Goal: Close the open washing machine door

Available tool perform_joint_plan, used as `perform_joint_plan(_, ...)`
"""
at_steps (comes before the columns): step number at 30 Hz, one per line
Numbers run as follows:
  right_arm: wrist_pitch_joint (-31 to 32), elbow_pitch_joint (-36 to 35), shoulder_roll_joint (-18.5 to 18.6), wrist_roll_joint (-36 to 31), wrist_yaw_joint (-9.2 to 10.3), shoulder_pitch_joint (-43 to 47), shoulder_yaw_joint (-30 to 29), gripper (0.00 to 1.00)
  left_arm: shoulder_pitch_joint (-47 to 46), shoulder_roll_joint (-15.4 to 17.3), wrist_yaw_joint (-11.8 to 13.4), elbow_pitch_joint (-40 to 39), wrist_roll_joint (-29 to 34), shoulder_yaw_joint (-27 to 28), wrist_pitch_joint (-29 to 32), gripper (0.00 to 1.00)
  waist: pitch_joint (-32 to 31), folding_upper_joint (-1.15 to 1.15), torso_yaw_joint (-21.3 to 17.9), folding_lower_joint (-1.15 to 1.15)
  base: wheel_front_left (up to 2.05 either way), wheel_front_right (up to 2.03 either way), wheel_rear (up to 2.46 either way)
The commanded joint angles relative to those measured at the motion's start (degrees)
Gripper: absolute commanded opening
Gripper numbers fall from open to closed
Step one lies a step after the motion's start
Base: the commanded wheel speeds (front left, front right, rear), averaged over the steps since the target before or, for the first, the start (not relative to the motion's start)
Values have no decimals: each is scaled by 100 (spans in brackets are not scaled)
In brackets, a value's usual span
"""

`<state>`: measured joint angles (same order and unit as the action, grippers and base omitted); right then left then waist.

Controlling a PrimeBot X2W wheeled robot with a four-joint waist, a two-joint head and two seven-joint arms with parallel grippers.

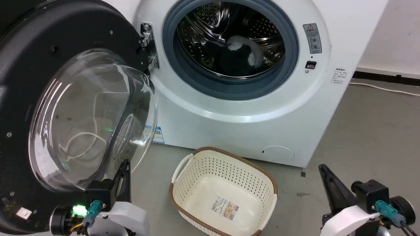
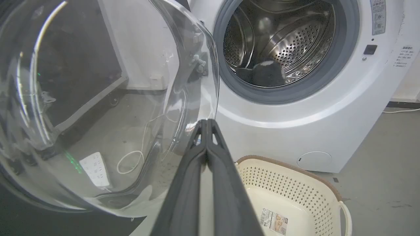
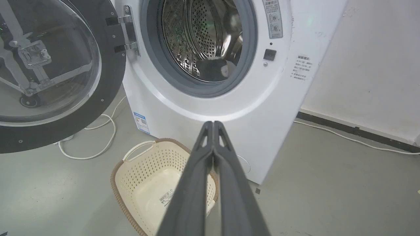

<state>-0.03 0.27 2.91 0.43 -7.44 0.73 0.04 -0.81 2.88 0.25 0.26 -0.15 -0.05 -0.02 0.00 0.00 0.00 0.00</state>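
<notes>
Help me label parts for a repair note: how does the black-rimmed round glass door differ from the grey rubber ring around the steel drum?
The black-rimmed round glass door has a bulging clear window; the grey rubber ring frames an open hole onto the steel drum. The door stands swung open on its hinge; the ring sits fixed in the white washing machine's front. Both are round.

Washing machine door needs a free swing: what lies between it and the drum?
Head view: just the hinge joins door and drum opening; the laundry basket sits lower, on the floor.
</notes>
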Motion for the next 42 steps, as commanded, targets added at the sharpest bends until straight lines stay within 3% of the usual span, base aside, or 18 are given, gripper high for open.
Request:
perform_joint_plan(1,3,-27,-3,-43,-5,-73,-4,0,81,-1,-25,-26,15,5,2,0,0,0,0,0,0,0,0)
perform_joint_plan(42,3,-27,-3,-43,-5,-73,-4,0,81,-1,-25,-26,15,5,2,0,0,0,0,0,0,0,0)
